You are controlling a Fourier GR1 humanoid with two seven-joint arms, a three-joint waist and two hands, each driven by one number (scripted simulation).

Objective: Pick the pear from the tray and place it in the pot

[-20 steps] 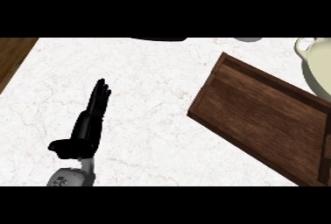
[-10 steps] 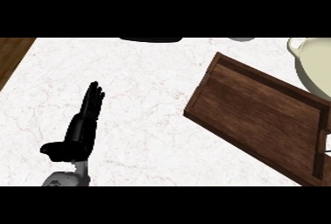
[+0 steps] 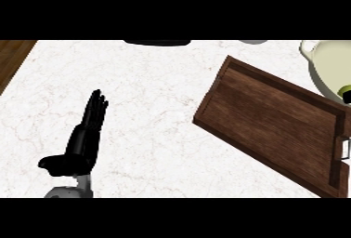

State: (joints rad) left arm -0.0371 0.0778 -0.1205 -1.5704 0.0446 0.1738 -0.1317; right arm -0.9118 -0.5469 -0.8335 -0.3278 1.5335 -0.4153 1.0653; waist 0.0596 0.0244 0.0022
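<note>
Marble counter (image 3: 151,93) with tray (image 3: 274,121) lying bare, no pear on it. Left hand (image 3: 86,135) released, flat, resting lower left, unmoved. Newly showing against pot (image 3: 326,60) rim at right edge: dark sliver, perhaps right hand (image 3: 347,96) bringing pear; grasp impossible to tell.

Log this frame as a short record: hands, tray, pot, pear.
left robot hand: open, fingers straight, resting at lower left above the counter
right robot hand: not clearly in view; only a dark shape cut off at the right edge by the pot
tray: wooden, at right, set at an angle
pot: cream, top right, partly out of view
pear: none seen on the tray
</note>
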